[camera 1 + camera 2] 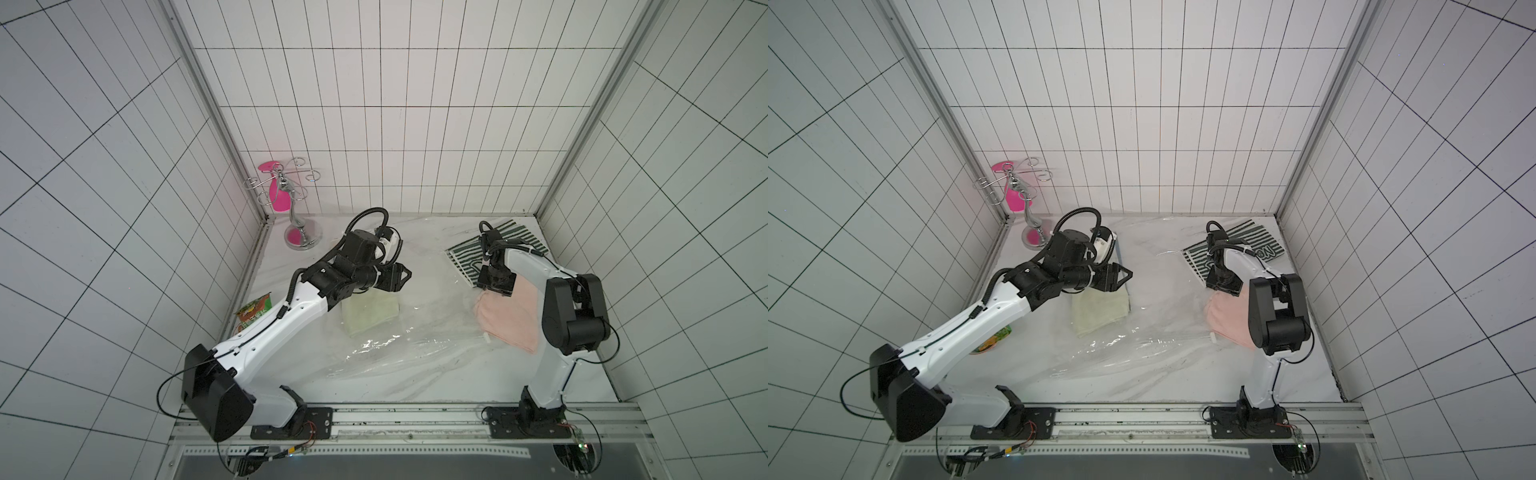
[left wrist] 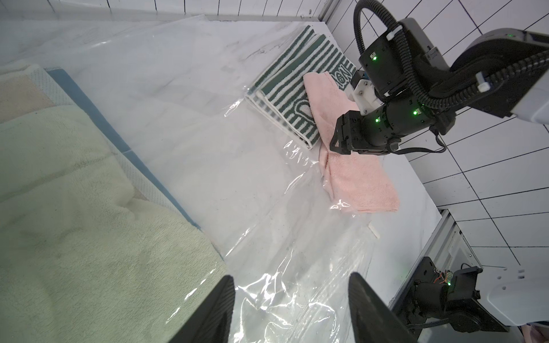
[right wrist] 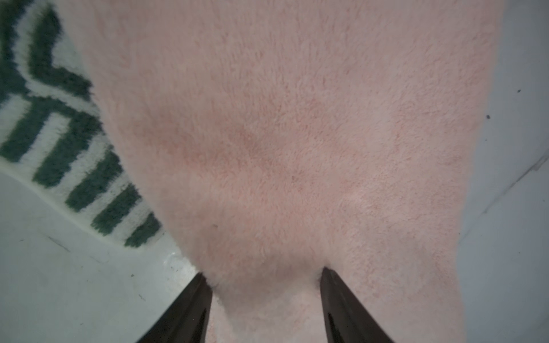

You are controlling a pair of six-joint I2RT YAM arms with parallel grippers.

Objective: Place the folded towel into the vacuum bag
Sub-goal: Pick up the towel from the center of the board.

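1. Pink folded terry towel (image 1: 515,328) looks mostly outside, at the edge of the clear crinkly plastic vacuum bag (image 1: 399,357), which is spread flat.
2. R gripper (image 3: 264,276): fingers apart, sunk round a towel fold; no grip yet.
3. L gripper (image 2: 291,282): open, empty, over the bag.
4. Left to do, prob.: lift towel, open bag mouth, slide towel in.

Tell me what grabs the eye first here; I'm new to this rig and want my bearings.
The big clear vacuum bag sprawls glossy and crinkled across the middle of the marble table. At the table's right side, the right gripper is open at a pink towel beside a green-striped towel. The left gripper hangs open over the bag, near a pale green towel.
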